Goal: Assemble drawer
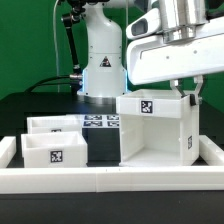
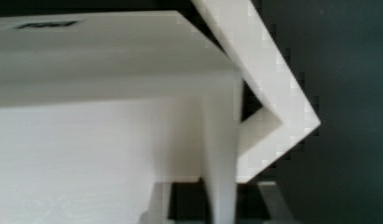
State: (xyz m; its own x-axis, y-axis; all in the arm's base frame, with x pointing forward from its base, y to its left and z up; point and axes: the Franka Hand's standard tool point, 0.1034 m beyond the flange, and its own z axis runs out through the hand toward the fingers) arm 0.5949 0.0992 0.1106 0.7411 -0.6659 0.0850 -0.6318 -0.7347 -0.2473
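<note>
The drawer's tall white housing stands upright on the black table at the exterior view's right, open side to the front, with a tag on its top edge. My gripper comes down over its right wall. In the wrist view that thin wall runs between my gripper's dark pads, which lie against it on both sides. Two small white trays sit at the left, one in front with a tag, one behind.
A long low white rim wall runs along the front and up both sides. The marker board lies flat behind, between trays and housing. The arm's white base stands at the back.
</note>
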